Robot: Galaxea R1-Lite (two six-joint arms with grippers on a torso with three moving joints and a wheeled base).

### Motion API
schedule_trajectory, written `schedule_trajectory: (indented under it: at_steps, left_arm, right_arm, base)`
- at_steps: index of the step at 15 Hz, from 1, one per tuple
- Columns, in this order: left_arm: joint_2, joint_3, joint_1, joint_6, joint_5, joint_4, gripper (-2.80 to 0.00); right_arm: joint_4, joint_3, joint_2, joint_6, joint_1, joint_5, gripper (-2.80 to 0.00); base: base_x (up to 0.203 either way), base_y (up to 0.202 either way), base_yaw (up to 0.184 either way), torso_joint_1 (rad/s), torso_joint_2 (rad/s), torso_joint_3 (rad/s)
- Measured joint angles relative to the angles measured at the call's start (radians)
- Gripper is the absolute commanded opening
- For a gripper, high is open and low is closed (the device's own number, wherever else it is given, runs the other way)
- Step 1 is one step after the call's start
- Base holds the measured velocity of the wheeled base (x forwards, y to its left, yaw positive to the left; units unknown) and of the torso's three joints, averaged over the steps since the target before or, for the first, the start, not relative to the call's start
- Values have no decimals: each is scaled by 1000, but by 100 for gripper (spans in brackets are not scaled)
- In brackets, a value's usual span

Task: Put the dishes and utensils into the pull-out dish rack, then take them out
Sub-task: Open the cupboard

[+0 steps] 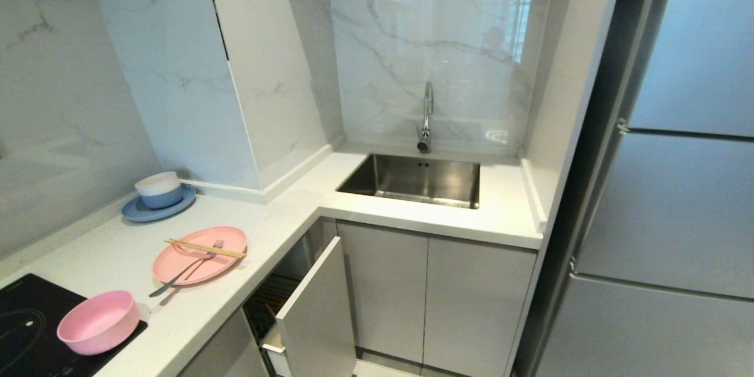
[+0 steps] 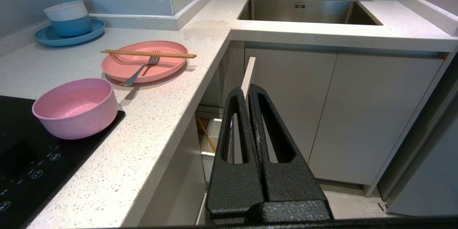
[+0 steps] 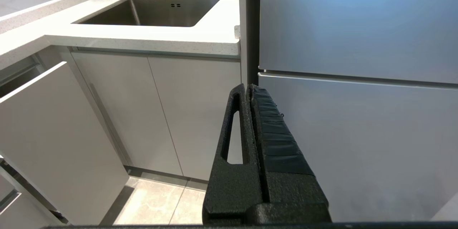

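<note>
The flat pink oval plate (image 1: 200, 254) lies on the white speckled counter (image 1: 235, 306) bearing light wooden chopsticks (image 1: 205, 248) and a slim silver fork (image 1: 185, 270); the matte pink round bowl (image 1: 98, 321) sits nearby on the black cooktop (image 1: 23, 330). The pull-out dish rack (image 1: 306, 318) stands partly open below. Loading looks not yet begun. The left gripper (image 2: 247, 91) and right gripper (image 3: 248, 91) hang away from the counter, pressed together and empty; one must reach a dish first.

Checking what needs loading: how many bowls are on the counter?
2: a matte pink round bowl partly on the black cooktop, and a blue-and-white bowl on the blue plate by the wall. None seems hidden.

Matte pink bowl (image 2: 76, 107); wooden chopsticks (image 2: 148, 54); shiny metal fork (image 2: 140, 71); speckled stone-look counter (image 2: 150, 128); brushed steel sink (image 1: 417, 179).
</note>
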Motion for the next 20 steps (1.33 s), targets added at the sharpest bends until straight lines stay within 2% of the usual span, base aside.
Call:
schedule_trajectory:
  at_steps: [17, 20]
  left_arm:
    - [0, 0, 0, 0, 0, 0, -280]
    - [0, 0, 0, 0, 0, 0, -280]
  right_arm:
    - [0, 0, 0, 0, 0, 0, -280]
    - [0, 0, 0, 1, 0, 0, -280]
  base:
    - [0, 0, 0, -1, 2, 1]
    - [0, 0, 0, -131, 304, 145]
